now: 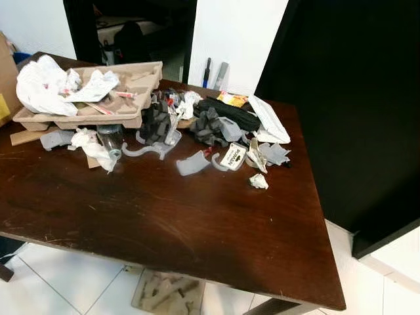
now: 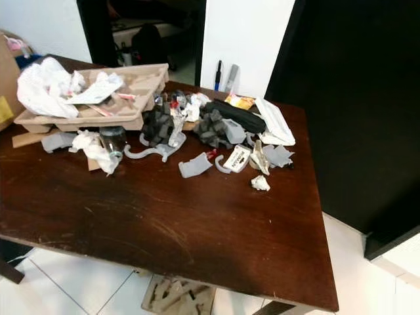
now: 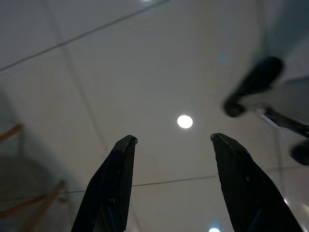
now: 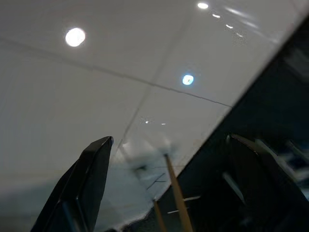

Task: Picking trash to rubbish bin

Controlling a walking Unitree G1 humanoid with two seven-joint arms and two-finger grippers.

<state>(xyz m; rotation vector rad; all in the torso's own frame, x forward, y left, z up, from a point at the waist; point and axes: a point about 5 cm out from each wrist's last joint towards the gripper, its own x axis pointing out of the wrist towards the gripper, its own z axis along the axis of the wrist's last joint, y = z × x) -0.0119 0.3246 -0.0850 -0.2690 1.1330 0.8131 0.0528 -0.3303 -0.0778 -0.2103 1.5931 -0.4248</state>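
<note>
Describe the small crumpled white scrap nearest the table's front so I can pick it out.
On the dark brown wooden table, find the litter heap along the far side. At its right end, the small crumpled white paper ball lies alone on bare wood, nearer the front edge than the flat white card behind it.

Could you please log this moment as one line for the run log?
phase: approach | table: trash pile, cardboard tray | left gripper: open, over floor | right gripper: open, moving

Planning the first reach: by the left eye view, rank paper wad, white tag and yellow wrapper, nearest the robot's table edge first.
1. paper wad, right side, frontmost.
2. white tag, just behind it.
3. yellow wrapper, by the far edge.
</note>
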